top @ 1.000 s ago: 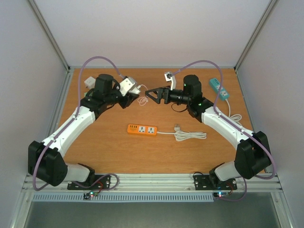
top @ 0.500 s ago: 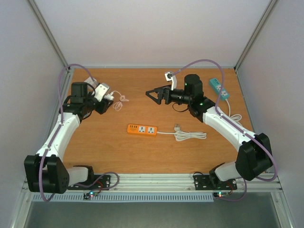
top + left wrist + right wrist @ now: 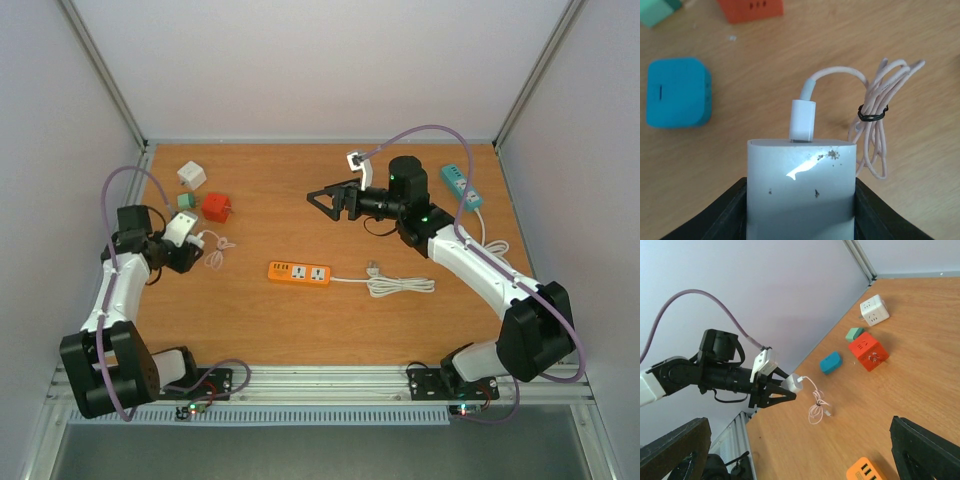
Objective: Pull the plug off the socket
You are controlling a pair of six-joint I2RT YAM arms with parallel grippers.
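The left gripper [image 3: 788,387] was pinching the white rectangular plastic charger block [image 3: 801,185] across its two flat sides, jaws spread only as far as the block's width. That grip left the socket face free; out of that face stood the small white USB plug [image 3: 803,119], seated to its shoulder, so the pull was not yet made; its thin pale cable bundle [image 3: 875,135], bound with a black tie, trailed off beside the block over the brown wooden table [image 3: 250,320]. The right gripper [image 3: 322,200] hovered well apart near the back middle of the table, jaws spread wide and empty, pointing toward the left arm. It looked posed to take the plug while the left served as anchor. The plug was short, so the bite would likely have to land on its hard shell rather than the cord, and draw straight out along its axis. A blue rounded plastic cube [image 3: 677,92] and a red cube-shaped socket [image 3: 215,207] lay near the held block, clear of it.
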